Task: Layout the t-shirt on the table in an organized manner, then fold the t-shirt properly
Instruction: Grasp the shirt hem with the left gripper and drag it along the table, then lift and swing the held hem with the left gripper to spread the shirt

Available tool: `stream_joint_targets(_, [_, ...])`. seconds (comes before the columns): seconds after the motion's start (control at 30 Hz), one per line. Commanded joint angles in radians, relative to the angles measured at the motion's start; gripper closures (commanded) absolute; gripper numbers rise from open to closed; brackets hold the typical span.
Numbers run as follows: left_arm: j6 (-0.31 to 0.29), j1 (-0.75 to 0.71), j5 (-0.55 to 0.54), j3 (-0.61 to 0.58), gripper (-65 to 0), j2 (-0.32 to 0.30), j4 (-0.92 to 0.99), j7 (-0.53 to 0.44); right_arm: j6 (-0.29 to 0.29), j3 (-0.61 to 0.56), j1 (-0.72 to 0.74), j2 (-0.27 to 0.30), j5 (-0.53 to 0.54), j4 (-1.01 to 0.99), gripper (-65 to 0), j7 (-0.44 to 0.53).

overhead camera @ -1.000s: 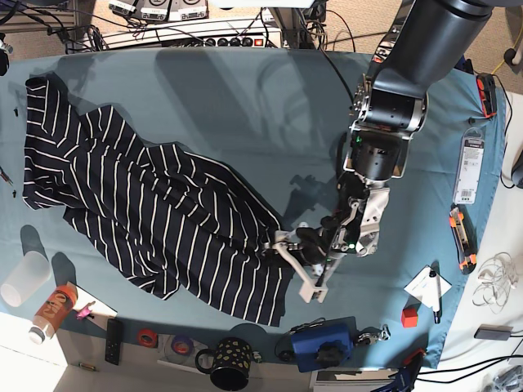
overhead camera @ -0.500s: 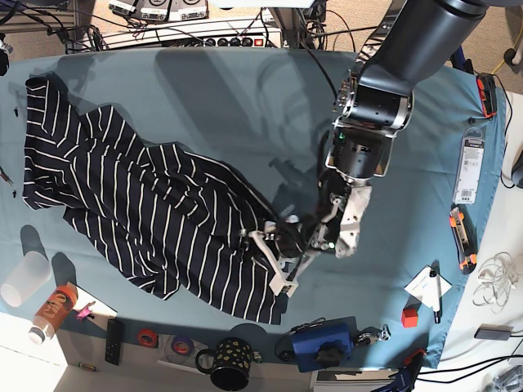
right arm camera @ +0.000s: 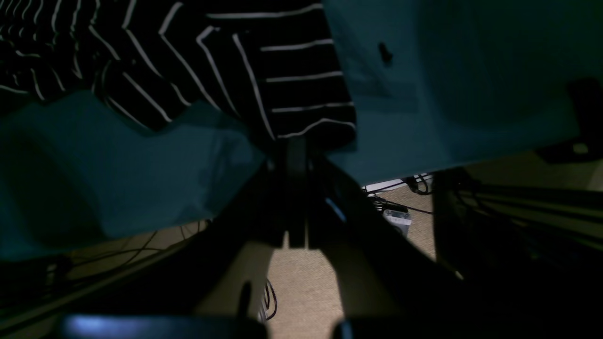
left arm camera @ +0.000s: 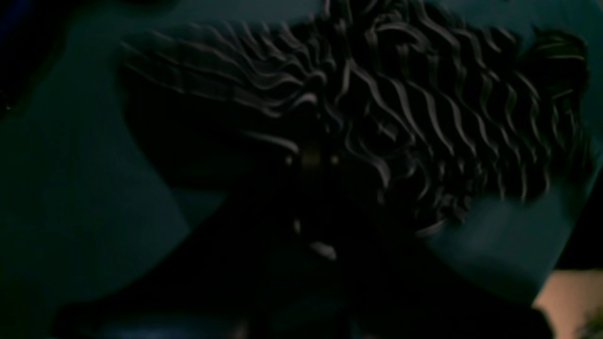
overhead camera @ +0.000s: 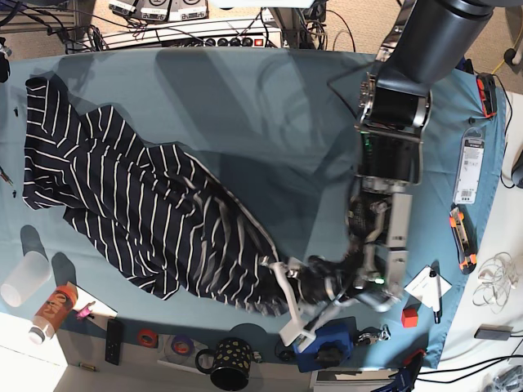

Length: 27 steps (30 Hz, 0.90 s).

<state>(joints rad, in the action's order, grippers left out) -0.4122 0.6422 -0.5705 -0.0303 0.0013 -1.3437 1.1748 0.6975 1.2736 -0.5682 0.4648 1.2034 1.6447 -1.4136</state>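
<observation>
The t-shirt (overhead camera: 147, 220) sprawls rumpled across my teal table (overhead camera: 270, 106), beige carpet and cables beyond its edges. My left gripper (overhead camera: 298, 298) pinches the shirt's near corner by a black mug (overhead camera: 229, 363); my right gripper (right arm camera: 296, 162), jaws together, holds nothing.

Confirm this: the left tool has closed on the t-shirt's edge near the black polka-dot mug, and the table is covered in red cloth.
Wrong on one point: the table is covered in teal-blue cloth, not red, as the base view shows. The rest holds: the left tool has closed on the t-shirt's edge near the black polka-dot mug.
</observation>
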Motion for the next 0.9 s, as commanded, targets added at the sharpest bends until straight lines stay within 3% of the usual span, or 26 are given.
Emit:
stream_joint_targets(0.0, [-0.010, 0.020, -0.030, 0.002, 0.0, -0.009, -0.037, -0.004, 0.001, 0.011, -0.003, 0.026, 0.016, 0.015, 0.0, 0.017])
stream_joint_targets(0.27, [-0.088, -0.130, -0.245, 0.003, 0.0, -0.137, -0.140, 0.095, 0.001, 0.010, 0.006, 0.026, 0.016, 0.015, 0.0, 0.017])
stream_joint_targets(0.5, [-0.109, -0.393, -0.266, 0.109, 0.0, -0.266, -0.410, 0.085, 0.001, 0.010, 0.006, 0.026, 0.016, 0.015, 0.0, 0.017])
stream_joint_targets(0.7, [-0.167, -0.678, -0.385, 0.285, 0.0, -0.278, -0.603, 0.084, 0.001, 0.010, 0.006, 0.026, 0.016, 0.015, 0.0, 0.017])
stream_joint_targets(0.87, [-0.236, -0.864, -0.399, 0.399, 0.0, -0.278, -0.640, 0.074, 0.001, 0.010, 0.006, 0.026, 0.016, 0.015, 0.0, 0.018])
